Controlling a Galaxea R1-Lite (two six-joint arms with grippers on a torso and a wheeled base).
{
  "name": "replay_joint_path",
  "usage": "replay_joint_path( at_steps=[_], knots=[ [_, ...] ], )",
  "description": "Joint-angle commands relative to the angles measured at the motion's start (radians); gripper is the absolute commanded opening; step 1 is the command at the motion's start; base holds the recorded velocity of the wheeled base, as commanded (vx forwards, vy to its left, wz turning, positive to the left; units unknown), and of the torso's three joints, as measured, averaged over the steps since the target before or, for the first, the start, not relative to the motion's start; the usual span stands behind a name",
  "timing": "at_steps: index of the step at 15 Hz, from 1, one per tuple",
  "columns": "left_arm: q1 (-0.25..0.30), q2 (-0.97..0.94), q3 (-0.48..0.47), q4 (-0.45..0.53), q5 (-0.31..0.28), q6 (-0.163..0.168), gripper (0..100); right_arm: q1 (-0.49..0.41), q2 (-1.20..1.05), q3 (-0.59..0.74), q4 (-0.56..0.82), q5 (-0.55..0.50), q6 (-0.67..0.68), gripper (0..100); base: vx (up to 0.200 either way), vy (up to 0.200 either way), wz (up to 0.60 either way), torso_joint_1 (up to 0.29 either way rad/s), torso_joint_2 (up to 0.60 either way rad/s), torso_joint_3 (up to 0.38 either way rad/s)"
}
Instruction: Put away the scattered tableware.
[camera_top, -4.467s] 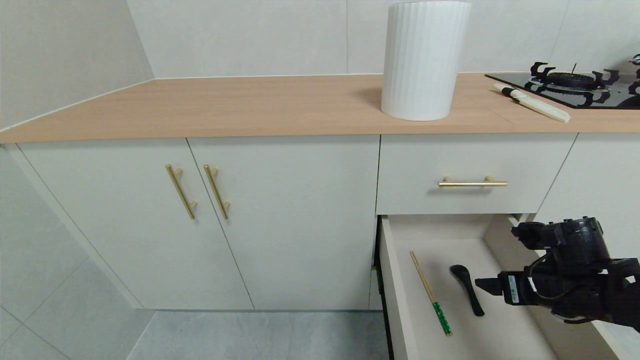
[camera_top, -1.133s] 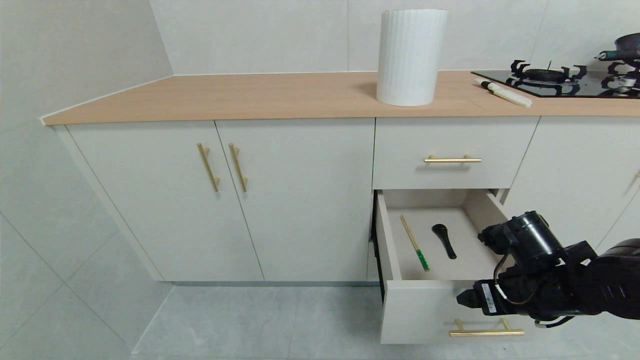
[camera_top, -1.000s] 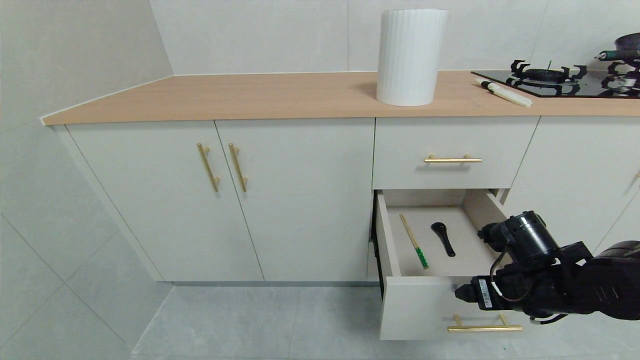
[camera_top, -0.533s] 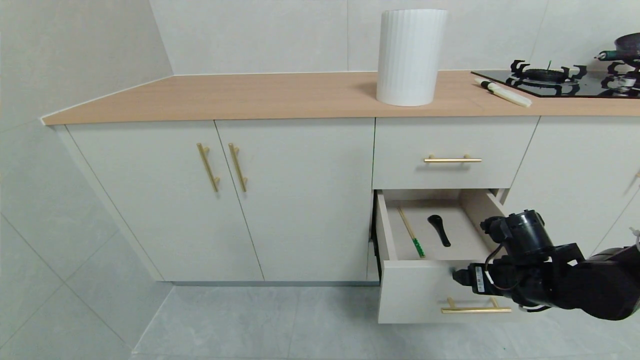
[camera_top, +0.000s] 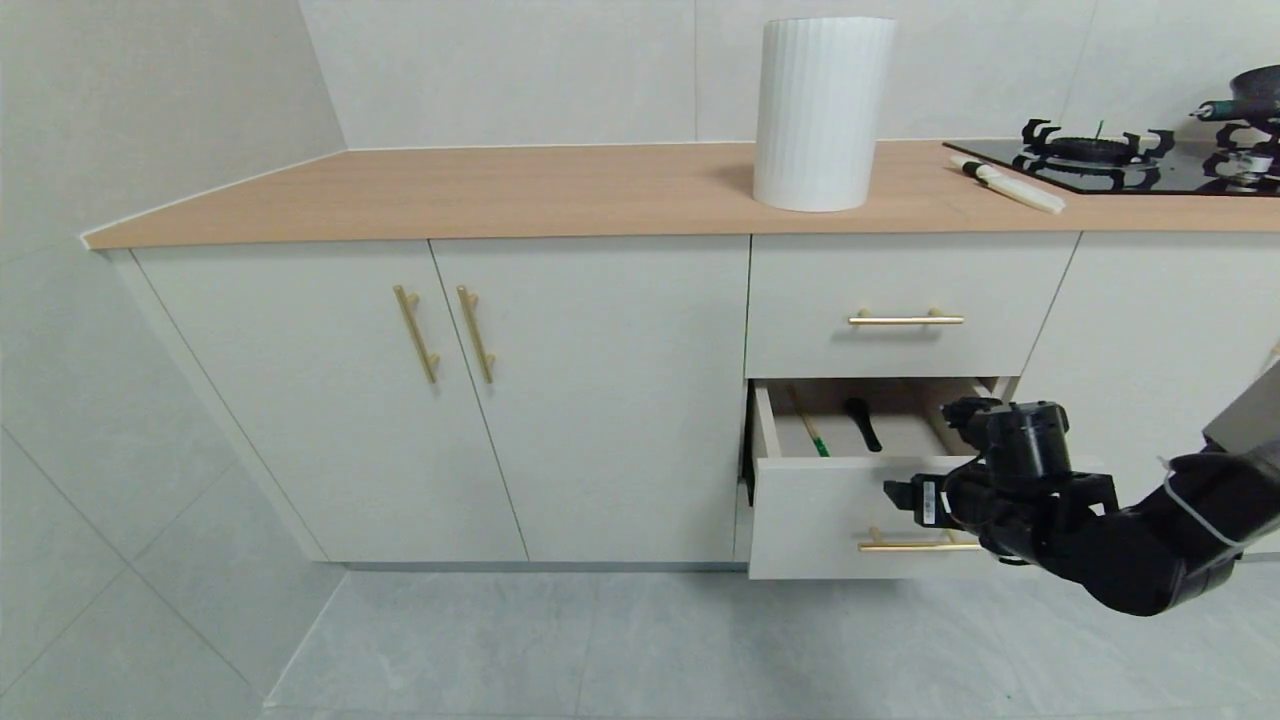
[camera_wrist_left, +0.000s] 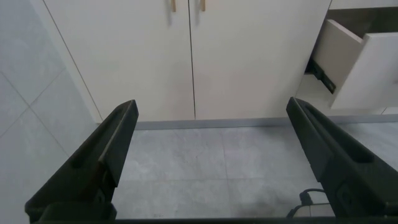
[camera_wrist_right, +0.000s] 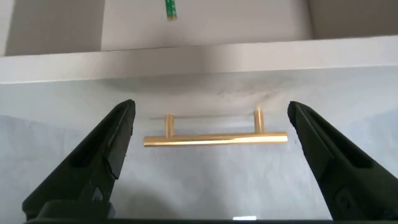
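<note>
The lower drawer (camera_top: 830, 500) stands partly open. Inside it lie green-tipped chopsticks (camera_top: 808, 432) and a black spoon (camera_top: 862, 423), their near ends showing just above the drawer front. My right gripper (camera_top: 903, 496) is open and sits at the drawer front just above its gold handle (camera_top: 905, 545). In the right wrist view the gripper (camera_wrist_right: 210, 113) straddles the handle (camera_wrist_right: 214, 138) from a short way off, and a chopstick tip (camera_wrist_right: 169, 9) peeks over the drawer edge. My left gripper (camera_wrist_left: 211, 109) hangs open above the floor, facing the cabinet doors, with nothing in it.
On the wooden countertop (camera_top: 500, 190) stand a tall white ribbed canister (camera_top: 820, 110) and a white knife (camera_top: 1005, 187) beside the gas stove (camera_top: 1100, 160). The upper drawer (camera_top: 905, 320) is closed, as are the double doors (camera_top: 445, 335). Grey tiled floor (camera_top: 500, 650) lies in front.
The drawer has slid part of the way in, the right gripper moving with its front toward the cabinet. Less of the chopsticks and spoon shows. The camera pulled back after the earliest frame.
</note>
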Motion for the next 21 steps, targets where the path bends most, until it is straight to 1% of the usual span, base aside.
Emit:
replay_joint_path(
  at_steps=[1, 2, 4, 5, 6, 7, 9, 10, 13, 19, 21],
  knots=[
    [0.001, 0.0, 0.0, 0.0, 0.0, 0.0, 100, -0.012, 0.095, -0.077, -0.006, 0.0, 0.001, 100, 0.0, 0.0, 0.0, 0.0, 0.0, 0.0],
    [0.001, 0.0, 0.0, 0.0, 0.0, 0.0, 100, -0.012, 0.11, -0.103, -0.013, 0.0, 0.006, 100, 0.0, 0.0, 0.0, 0.0, 0.0, 0.0],
    [0.0, 0.0, 0.0, 0.0, 0.0, 0.001, 100, -0.012, 0.122, -0.115, -0.04, 0.0, 0.009, 100, 0.0, 0.0, 0.0, 0.0, 0.0, 0.0],
    [0.0, 0.0, 0.0, 0.0, 0.0, 0.0, 100, -0.023, 0.176, -0.115, -0.152, 0.008, 0.018, 100, 0.0, 0.0, 0.0, 0.0, 0.0, 0.0],
    [0.0, 0.0, 0.0, 0.0, 0.0, 0.0, 100, -0.025, 0.195, -0.115, -0.188, 0.007, 0.016, 100, 0.0, 0.0, 0.0, 0.0, 0.0, 0.0],
    [0.0, 0.0, 0.0, 0.0, 0.0, 0.0, 100, -0.031, 0.247, -0.118, -0.277, 0.004, 0.015, 100, 0.0, 0.0, 0.0, 0.0, 0.0, 0.0],
    [0.0, 0.0, 0.0, 0.0, 0.0, 0.0, 100, -0.032, 0.296, -0.138, -0.345, -0.004, 0.015, 100, 0.0, 0.0, 0.0, 0.0, 0.0, 0.0],
    [0.0, 0.0, 0.0, 0.0, 0.0, 0.0, 100, -0.032, 0.308, -0.15, -0.354, -0.006, 0.016, 100, 0.0, 0.0, 0.0, 0.0, 0.0, 0.0],
    [0.0, 0.0, 0.0, 0.0, 0.0, 0.0, 100, -0.034, 0.357, -0.253, -0.356, -0.062, 0.081, 100, 0.0, 0.0, 0.0, 0.0, 0.0, 0.0],
    [0.001, 0.0, 0.0, 0.0, 0.0, 0.0, 100, -0.054, 0.423, -0.388, -0.346, -0.096, 0.141, 100, 0.0, 0.0, 0.0, 0.0, 0.0, 0.0],
    [0.0, 0.0, 0.0, 0.0, 0.0, 0.001, 100, -0.063, 0.46, -0.483, -0.346, -0.139, 0.18, 100, 0.0, 0.0, 0.0, 0.0, 0.0, 0.0]
  ],
)
